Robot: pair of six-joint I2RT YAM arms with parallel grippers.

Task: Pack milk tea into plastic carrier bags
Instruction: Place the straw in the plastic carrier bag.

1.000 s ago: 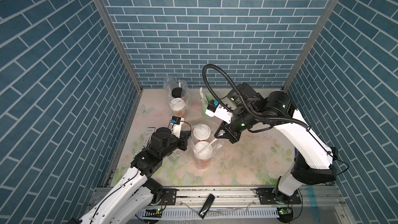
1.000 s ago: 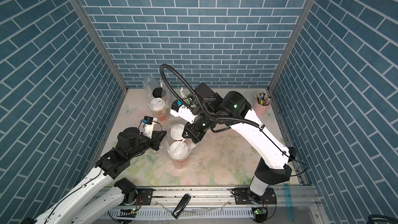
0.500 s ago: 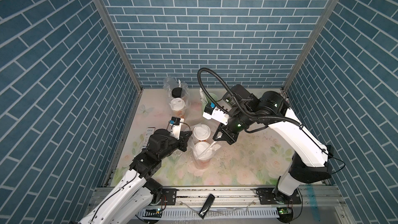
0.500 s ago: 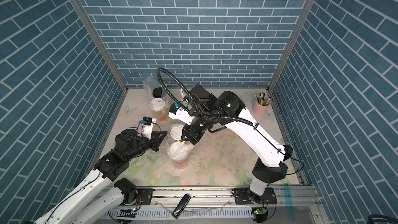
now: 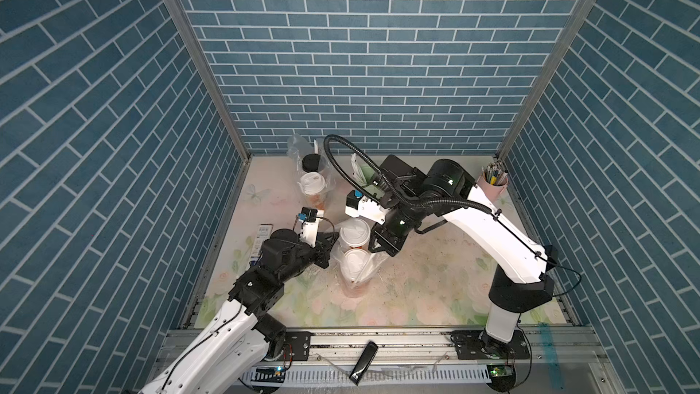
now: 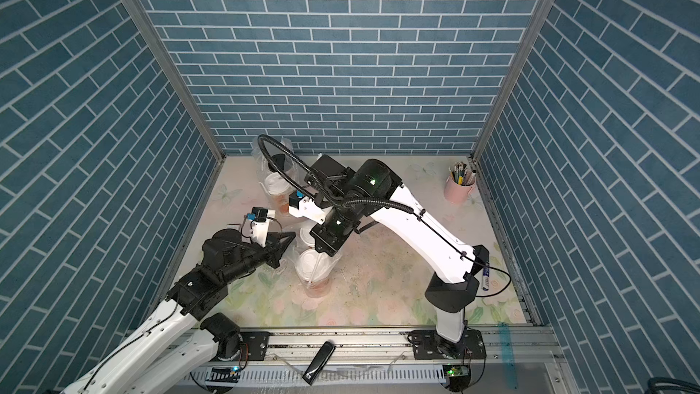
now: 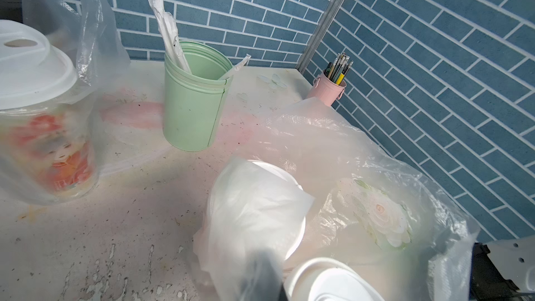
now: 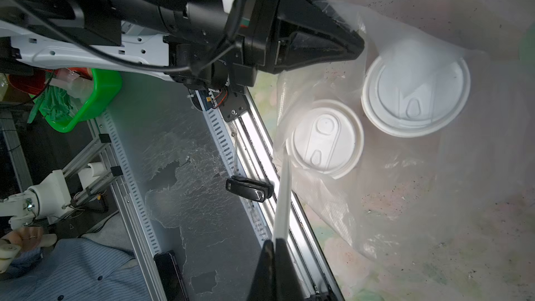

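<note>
My left fingers (image 8: 318,39) are pinched shut on the film edge of the near carrier bag (image 5: 375,265). It stands mid-worktop (image 5: 435,286) with a first milk tea (image 8: 327,134) and a second milk tea (image 8: 415,97) inside, both white-lidded. My right fingers (image 8: 266,270) are clamped tight on a white straw (image 8: 282,198) whose tip reaches the first lid's rim. The far carrier bag (image 5: 297,145), by the back edge towards the left corner, holds a black-lidded cup (image 5: 311,162) and a white-lidded cup (image 5: 312,183).

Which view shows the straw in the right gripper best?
Right wrist: the straw runs whole from the shut right gripper to a cup lid. Both top views show a thin sliver; left wrist shows none.
</note>
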